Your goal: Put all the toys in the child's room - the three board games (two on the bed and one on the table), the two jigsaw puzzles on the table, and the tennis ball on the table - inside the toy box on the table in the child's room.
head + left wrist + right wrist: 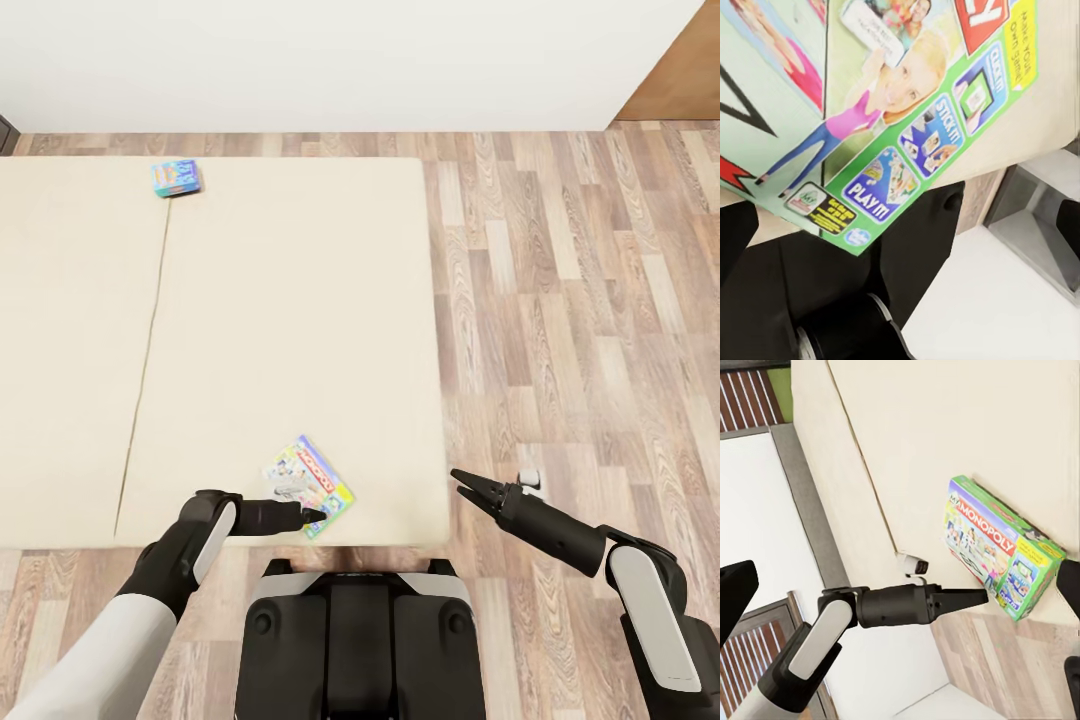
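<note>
The green-white Monopoly board game (310, 485) lies flat on the cream bed (250, 330), one corner right at the bed's near edge. My left gripper (316, 516) is open, its tips at that near corner; the box (877, 112) sits just past them, with nothing between the fingers (735, 236). The right wrist view shows the same box (1001, 547) with my left gripper (979, 597) pointing at its lower side. A light-blue board game (175, 177) lies at the bed's far side. My right gripper (460, 482) is open and empty over the floor, beside the bed's right edge.
Wood-plank floor (580, 330) stretches right of the bed. A white wall (330, 60) runs behind it, with a brown door (680, 80) at the far right. A small white object (530, 480) sits near my right gripper. My base (360, 640) stands against the bed's near edge.
</note>
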You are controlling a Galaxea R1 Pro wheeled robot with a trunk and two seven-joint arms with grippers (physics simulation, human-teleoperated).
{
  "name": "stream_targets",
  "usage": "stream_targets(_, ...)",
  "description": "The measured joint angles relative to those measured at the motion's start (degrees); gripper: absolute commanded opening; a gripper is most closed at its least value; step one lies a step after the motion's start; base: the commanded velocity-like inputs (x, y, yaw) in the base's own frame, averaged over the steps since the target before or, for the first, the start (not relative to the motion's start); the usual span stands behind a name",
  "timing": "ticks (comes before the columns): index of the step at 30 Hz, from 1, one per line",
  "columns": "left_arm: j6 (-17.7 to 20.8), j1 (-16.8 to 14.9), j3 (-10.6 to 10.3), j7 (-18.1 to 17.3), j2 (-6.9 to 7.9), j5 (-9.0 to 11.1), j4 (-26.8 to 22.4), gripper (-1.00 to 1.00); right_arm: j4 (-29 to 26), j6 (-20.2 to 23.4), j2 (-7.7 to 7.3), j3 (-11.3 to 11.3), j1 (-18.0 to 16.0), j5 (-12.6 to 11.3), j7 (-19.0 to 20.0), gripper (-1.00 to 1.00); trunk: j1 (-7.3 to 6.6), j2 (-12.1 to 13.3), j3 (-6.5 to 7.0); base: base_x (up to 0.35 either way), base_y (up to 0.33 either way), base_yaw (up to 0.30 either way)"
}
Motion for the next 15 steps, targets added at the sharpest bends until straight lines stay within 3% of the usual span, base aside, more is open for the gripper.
stream_targets(15, 0.00, 0.00, -0.02, -0.01, -0.03, 0.02, 0.00, 1.00, 0.00, 0.00, 0.00, 0.00, 0.00, 0.00, 0.04, 1.00, 0.00, 0.00, 0.00, 0.000, -0.118, 0.000)
